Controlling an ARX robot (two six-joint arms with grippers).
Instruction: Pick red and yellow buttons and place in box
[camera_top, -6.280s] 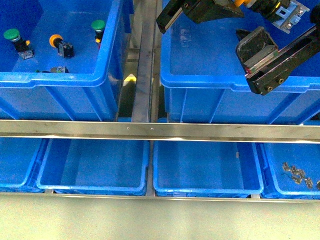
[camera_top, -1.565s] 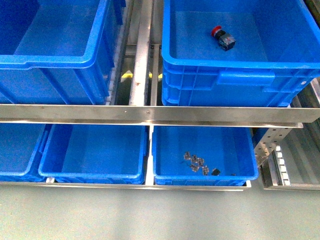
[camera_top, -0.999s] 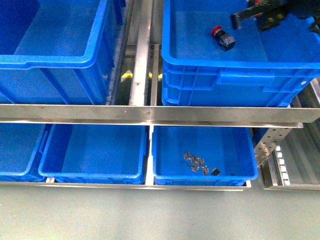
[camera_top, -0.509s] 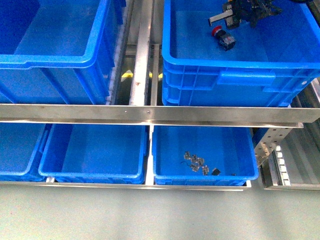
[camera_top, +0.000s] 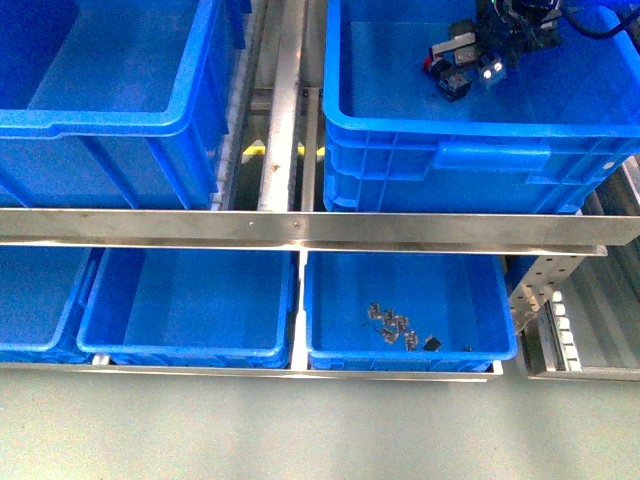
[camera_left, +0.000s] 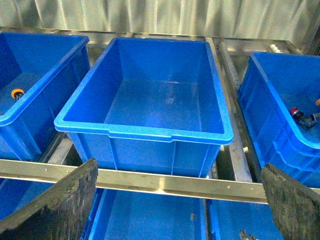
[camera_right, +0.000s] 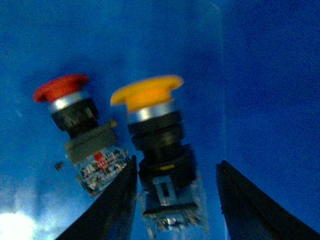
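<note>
In the right wrist view the red button (camera_right: 75, 125) and the yellow button (camera_right: 152, 140) lie side by side on the blue floor of the box (camera_right: 260, 75). My right gripper (camera_right: 177, 165) is open. The yellow button's black body sits between its fingers, close to one of them. The front view shows the right gripper (camera_top: 480, 55) low inside the box (camera_top: 480, 150) at the upper right, right beside the red button (camera_top: 432, 64). The yellow button is hidden there. My left gripper (camera_left: 179, 167) hangs open and holds nothing, above a steel rail (camera_left: 165, 181).
A large blue crate (camera_top: 100, 110) stands left of the box, across a steel divider (camera_top: 285, 90). A steel rail (camera_top: 300, 228) crosses in front. Below it are shallower blue trays, one (camera_top: 400, 345) with small metal parts (camera_top: 392, 326). An orange-capped button (camera_left: 17, 93) lies in a far crate.
My right arm came into view over the box from the right, then moved left and down to the red button. The red button has stayed in place.
</note>
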